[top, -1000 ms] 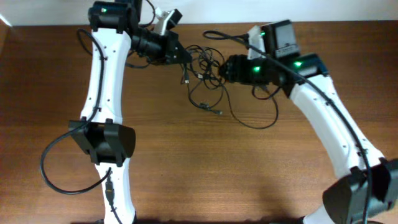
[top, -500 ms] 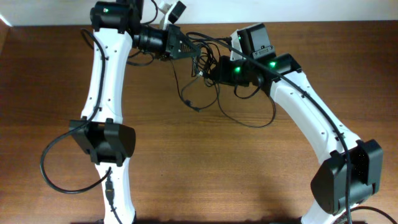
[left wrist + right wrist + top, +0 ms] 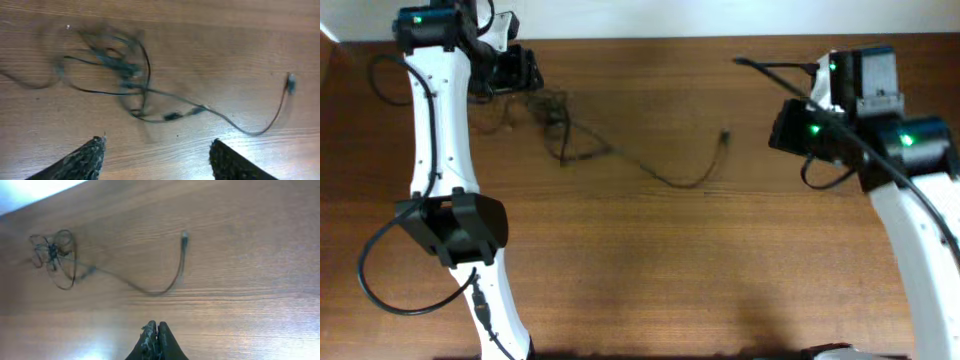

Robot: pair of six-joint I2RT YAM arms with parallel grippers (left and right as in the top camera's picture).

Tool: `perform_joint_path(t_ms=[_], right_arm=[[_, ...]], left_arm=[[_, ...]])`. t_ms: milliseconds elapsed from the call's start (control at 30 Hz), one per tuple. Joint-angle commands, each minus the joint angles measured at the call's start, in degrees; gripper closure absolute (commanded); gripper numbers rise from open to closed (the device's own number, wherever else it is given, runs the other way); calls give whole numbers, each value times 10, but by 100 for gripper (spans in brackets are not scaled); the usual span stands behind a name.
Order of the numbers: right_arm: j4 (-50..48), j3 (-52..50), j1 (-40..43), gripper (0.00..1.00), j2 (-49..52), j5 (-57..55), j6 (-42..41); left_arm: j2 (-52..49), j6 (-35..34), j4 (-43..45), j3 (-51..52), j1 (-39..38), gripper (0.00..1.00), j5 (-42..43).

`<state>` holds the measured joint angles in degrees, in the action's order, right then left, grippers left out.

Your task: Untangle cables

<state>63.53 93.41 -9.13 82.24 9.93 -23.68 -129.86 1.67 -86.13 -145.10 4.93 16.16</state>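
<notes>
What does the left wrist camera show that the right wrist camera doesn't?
Only the left wrist view: the left gripper, open wide and empty. Only the right wrist view: the right gripper, shut on nothing. Both: the cables bunched on the table, with one strand trailing off to a plug.

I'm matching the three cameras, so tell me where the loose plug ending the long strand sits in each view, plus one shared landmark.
Overhead: the plug, right of centre, upper half.
Left wrist: the plug, near the right edge, mid-height.
Right wrist: the plug, just right of centre, upper third.
Shared landmark: the tangled bunch, left of the plug in every view, joined to it by the sagging strand.
</notes>
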Motion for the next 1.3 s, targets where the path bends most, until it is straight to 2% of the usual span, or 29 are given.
perform_joint_path(t_ms=[0, 67, 133, 167, 233, 267, 300, 367, 433, 533, 667, 800, 933, 967, 1000, 1067, 1100, 1133, 1167, 1200, 1233, 1267], right_arm=[[2, -1, -10, 96, -8, 25, 10], [2, -1, -10, 94, -2, 33, 10], [2, -1, -10, 84, -2, 33, 11], [4, -1, -10, 74, -2, 33, 13], [8, -2, -10, 66, 0, 29, 14], [8, -2, -10, 64, 2, 29, 14], [8, -2, -10, 64, 6, 29, 14], [13, -2, -10, 64, 16, 29, 14], [23, -2, -10, 64, 28, 29, 14], [38, -2, -10, 64, 41, 29, 14], [42, -2, -10, 64, 46, 29, 14], [42, -2, -10, 63, 46, 29, 14], [42, -2, -10, 63, 46, 29, 14], [42, -2, -10, 63, 46, 29, 14], [42, -2, -10, 63, 46, 29, 14], [42, -2, -10, 63, 46, 29, 14], [43, -2, -10, 63, 46, 29, 14], [45, -2, -10, 63, 46, 30, 19], [46, -2, -10, 63, 46, 29, 24], [46, -2, -10, 63, 46, 29, 25], [46, -2, -10, 63, 46, 29, 25], [46, -2, -10, 63, 46, 29, 25]], left_arm=[[15, 33, -2, -13, -26, 32, 45], [15, 79, -3, -13, -35, 35, 102], [15, 78, 0, -13, -38, 36, 64], [14, 78, 4, -12, -38, 38, 35], [2, 15, 40, -12, -38, 39, -56], [-6, -13, 53, -11, -38, 41, -72], [-16, -32, 61, -10, -38, 49, -77], [-42, -90, 73, -10, -38, 58, -108], [-67, -118, 73, -10, -38, 67, -130], [-115, -156, 81, -10, -37, 67, -176], [-174, -156, 110, -10, -37, 64, -175], [-237, -156, 129, -10, -37, 56, -175], [-265, -156, 144, -10, -37, 58, -175], [-267, -156, 141, -10, -37, 61, -175], [-267, -156, 133, -10, -37, 69, -175], [-267, -156, 97, -10, -37, 100, -174], [-267, -156, 78, -10, -37, 100, -171], [-267, -152, 52, -10, -37, 100, -150], [-267, -107, 43, -13, -38, 100, -98], [-266, -34, 35, -22, -39, 100, -17], [-266, 81, 2, -49, -42, 100, 135], [-266, 107, -16, -67, -44, 100, 182]])
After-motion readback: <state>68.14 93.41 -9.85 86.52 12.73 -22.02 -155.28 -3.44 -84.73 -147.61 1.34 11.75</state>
